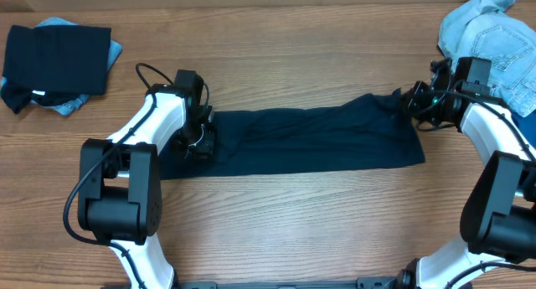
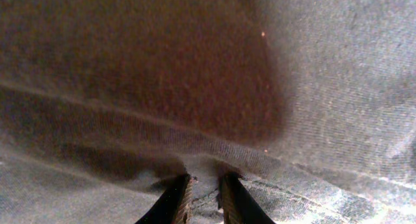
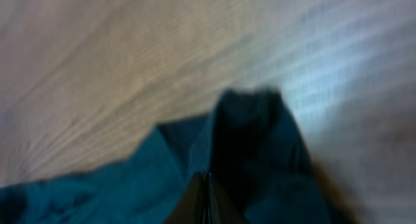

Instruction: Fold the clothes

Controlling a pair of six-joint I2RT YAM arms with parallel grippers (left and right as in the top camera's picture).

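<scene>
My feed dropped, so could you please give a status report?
Left hand part open at one end of navy shirt, right hand shut on the other. Shirt stretched flat. Denim pile near right hand.

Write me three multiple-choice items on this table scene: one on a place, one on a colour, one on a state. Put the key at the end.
1. Where does the pale denim garment lie on the wooden table?
A. far right corner
B. far left corner
C. centre

2. What colour is the folded cloth lying on the mid-blue piece?
A. red
B. black
C. white

3. How is the right gripper?
A. wide open
B. shut on the denim
C. shut on the long dark navy garment

Key: 1 A, the overhead view shows it at the far right; 2 B, the folded top layer is black; 3 C, its wrist view shows closed fingers pinching navy fabric.
</scene>
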